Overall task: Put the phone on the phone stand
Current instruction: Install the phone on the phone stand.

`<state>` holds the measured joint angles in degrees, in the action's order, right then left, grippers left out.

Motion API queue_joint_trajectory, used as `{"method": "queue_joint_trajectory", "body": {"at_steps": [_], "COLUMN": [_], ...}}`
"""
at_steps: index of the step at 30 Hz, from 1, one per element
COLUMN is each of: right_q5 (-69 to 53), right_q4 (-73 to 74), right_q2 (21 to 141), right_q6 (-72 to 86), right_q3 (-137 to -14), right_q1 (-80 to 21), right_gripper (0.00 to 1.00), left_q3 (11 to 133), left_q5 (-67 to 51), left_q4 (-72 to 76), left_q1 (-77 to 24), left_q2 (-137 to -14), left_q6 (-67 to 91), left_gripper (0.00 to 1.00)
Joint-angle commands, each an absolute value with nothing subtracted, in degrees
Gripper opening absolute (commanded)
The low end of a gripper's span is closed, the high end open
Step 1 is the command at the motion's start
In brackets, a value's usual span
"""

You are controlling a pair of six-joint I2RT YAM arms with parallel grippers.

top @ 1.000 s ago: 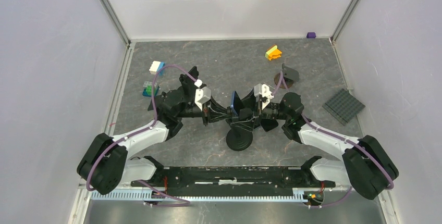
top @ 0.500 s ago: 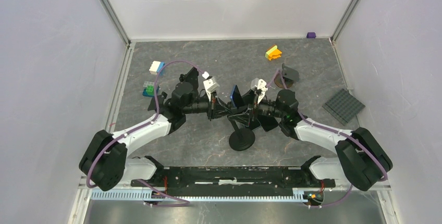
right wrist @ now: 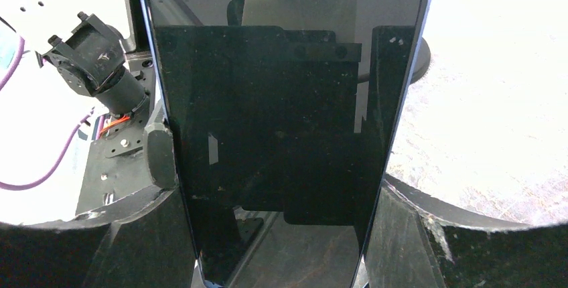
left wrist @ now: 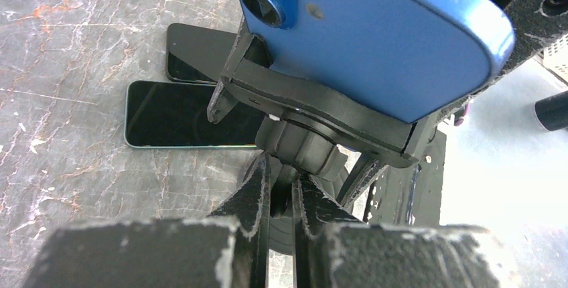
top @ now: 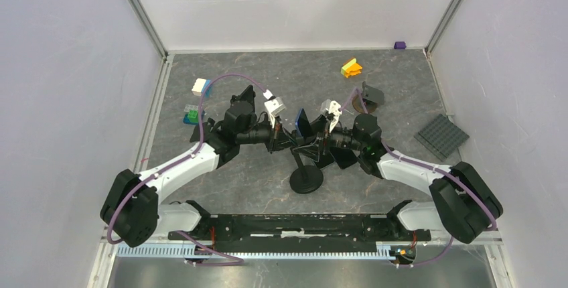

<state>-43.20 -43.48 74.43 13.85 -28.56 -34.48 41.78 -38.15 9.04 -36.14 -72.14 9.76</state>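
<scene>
Both arms meet over the middle of the table (top: 268,187). The left gripper (left wrist: 281,194) has its fingers pressed nearly together, pinching the thin neck of the phone stand (top: 306,181) just under its cradle. The stand's round base sits on the table below, and the stem leans up and away from the arm bases.

The right gripper (right wrist: 281,187) reaches in from the other side, jaws spread wide but clamped on the long edges of the blue phone (left wrist: 388,40). From the right wrist, the dark screen fills almost everything between the two fingers. From the left wrist, the phone is tilted with its blue back and camera lenses facing the stand, and it looks laid against the cradle plate.

Two more dark phones (left wrist: 187,115) lie flat on the table behind the stand, screens up, side by side. Coloured blocks (top: 351,67) and a grey baseplate (top: 441,136) sit well apart, towards the far edges.
</scene>
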Motion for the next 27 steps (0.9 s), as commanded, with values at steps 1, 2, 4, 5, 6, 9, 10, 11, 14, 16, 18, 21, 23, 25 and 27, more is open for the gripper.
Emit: {"method": "queue_joint_trajectory", "body": {"at_steps": [1, 2, 4, 5, 6, 9, 10, 11, 14, 16, 18, 21, 23, 25, 27], "right_q5": [-59.0, -59.3, -59.8, -60.1, -60.3, -61.0, -61.2, -61.5, -62.2, -62.7, -63.1, -63.3, -63.6, -63.9, -64.3], "right_q4": [-52.7, -52.7, -53.0, -53.1, -53.2, -53.2, -53.1, -53.1, -53.0, -52.6, -51.7, -50.7, -50.3, -50.0, -49.7], "right_q2": [74.2, 74.4, 74.9, 75.0, 75.2, 75.4, 75.5, 75.6, 76.0, 76.4, 76.5, 77.0, 77.4, 77.6, 77.7], "right_q6": [14.3, 14.3, 14.6, 14.7, 14.7, 14.9, 15.0, 15.0, 15.1, 14.9, 14.5, 14.0, 14.0, 13.8, 13.7], "right_q3": [-33.9, -34.1, -34.4, -34.6, -34.6, -34.9, -35.0, -35.2, -35.5, -35.7, -36.2, -36.6, -36.7, -37.0, -37.2], "right_q1": [-42.4, -42.7, -43.3, -43.6, -44.0, -44.9, -45.3, -45.6, -46.7, -47.7, -48.4, -49.0, -49.5, -49.7, -50.1], "right_gripper": [0.00, 0.00, 0.00, 0.00, 0.00, 0.00, 0.00, 0.00, 0.00, 0.00, 0.00, 0.00, 0.00, 0.00, 0.00], "left_q3": [45.4, 45.6, 46.1, 46.4, 46.7, 47.1, 47.4, 47.8, 48.5, 49.2, 49.8, 50.3, 50.4, 50.6, 50.9], "left_q5": [-24.9, -24.5, -23.9, -23.3, -22.8, -21.0, -20.4, -19.9, -18.4, -17.6, -16.9, -16.2, -15.9, -15.2, -14.3], "left_q4": [12.0, 11.6, 11.0, 10.6, 10.1, 9.3, 9.0, 8.1, 7.0, 5.8, 4.8, 4.1, 4.0, 3.7, 3.1], "left_q1": [-36.9, -37.1, -37.3, -37.5, -37.6, -37.6, -37.7, -37.7, -37.7, -37.7, -37.9, -39.1, -40.1, -41.1, -41.8], "left_q2": [-74.4, -74.8, -75.6, -76.1, -76.4, -77.3, -77.6, -77.8, -78.3, -78.9, -79.4, -79.6, -79.7, -80.0, -80.2], "left_q6": [8.3, 8.3, 8.9, 9.0, 9.1, 9.4, 9.5, 9.5, 9.4, 8.6, 7.8, 6.4, 5.5, 4.2, 3.2], "left_gripper": [0.02, 0.02, 0.02, 0.02, 0.02, 0.02, 0.02, 0.02, 0.02, 0.02, 0.02, 0.02, 0.02, 0.02, 0.02]}}
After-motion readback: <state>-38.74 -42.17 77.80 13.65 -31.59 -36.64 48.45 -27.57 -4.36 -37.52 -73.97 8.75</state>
